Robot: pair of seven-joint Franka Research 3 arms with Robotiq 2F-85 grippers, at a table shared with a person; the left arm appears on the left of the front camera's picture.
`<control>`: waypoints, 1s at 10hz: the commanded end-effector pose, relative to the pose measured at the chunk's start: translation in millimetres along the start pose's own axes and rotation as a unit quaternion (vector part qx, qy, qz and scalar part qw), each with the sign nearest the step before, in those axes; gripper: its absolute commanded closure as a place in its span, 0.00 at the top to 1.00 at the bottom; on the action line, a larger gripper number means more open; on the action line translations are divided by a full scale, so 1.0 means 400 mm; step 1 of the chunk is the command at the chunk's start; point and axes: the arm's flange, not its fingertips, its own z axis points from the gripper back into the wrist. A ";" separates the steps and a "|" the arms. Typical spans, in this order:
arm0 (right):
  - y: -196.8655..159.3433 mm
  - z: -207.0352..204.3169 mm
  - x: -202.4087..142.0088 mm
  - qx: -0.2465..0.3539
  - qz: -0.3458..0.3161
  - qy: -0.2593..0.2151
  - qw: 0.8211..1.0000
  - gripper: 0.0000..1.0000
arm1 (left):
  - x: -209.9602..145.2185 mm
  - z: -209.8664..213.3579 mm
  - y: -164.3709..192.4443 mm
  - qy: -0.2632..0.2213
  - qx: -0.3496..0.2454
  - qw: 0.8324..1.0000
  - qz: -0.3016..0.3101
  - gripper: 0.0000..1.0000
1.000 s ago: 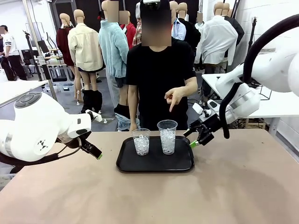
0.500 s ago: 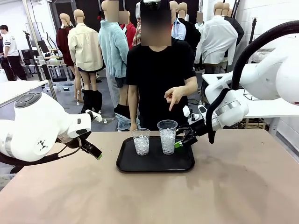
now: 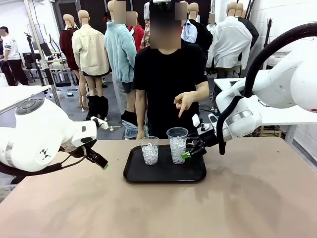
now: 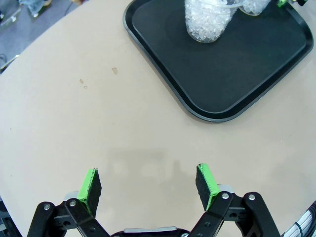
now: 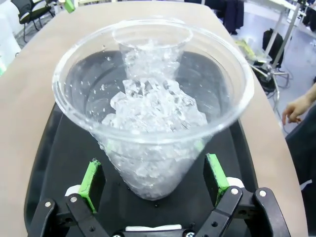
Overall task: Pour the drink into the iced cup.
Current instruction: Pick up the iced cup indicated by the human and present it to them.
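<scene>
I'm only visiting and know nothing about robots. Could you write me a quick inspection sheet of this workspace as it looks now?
Surface: tan table carrying a black tray.
Job's things: taller cup and shorter cup, both clear, holding ice, upright on the tray.
Clutter: a few small stains on the table near the tray.
Grippers: right gripper open, its pads either side of the taller cup with a gap, not clamped; left gripper open over bare table.
Cables: thick black cable arcs over the right arm.
Surroundings: a person across the table, one hand pointing down toward the cups.
</scene>
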 end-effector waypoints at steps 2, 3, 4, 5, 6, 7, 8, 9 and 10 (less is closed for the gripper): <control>0.009 -0.028 -0.001 0.015 -0.003 -0.001 1.000 1.00 | -0.001 0.002 0.003 -0.001 0.000 1.000 0.001 1.00; 0.011 -0.038 0.001 0.018 -0.004 0.001 1.000 1.00 | -0.001 0.002 0.003 -0.001 0.000 1.000 0.001 1.00; 0.012 -0.041 0.003 0.014 -0.003 0.000 1.000 1.00 | -0.001 0.002 0.003 -0.001 0.000 1.000 0.001 1.00; 0.010 -0.043 0.004 0.009 -0.003 -0.002 1.000 1.00 | -0.001 0.002 0.003 -0.001 0.000 1.000 0.001 1.00; 0.010 -0.043 0.004 0.004 -0.004 0.002 1.000 1.00 | -0.001 0.002 0.003 -0.001 0.000 1.000 0.001 1.00; 0.014 -0.038 0.005 -0.002 -0.004 0.003 1.000 1.00 | -0.001 0.002 0.003 -0.001 0.000 1.000 0.001 1.00; 0.014 -0.036 0.005 -0.002 -0.004 0.001 1.000 0.95 | -0.001 0.002 0.003 -0.001 0.000 1.000 0.001 1.00; 0.012 -0.035 0.005 -0.002 -0.008 0.003 1.000 0.75 | -0.001 0.002 0.003 -0.001 0.000 1.000 0.001 1.00; 0.012 -0.032 0.006 0.000 -0.011 -0.004 1.000 0.57 | -0.001 0.002 0.003 -0.001 0.000 1.000 0.001 1.00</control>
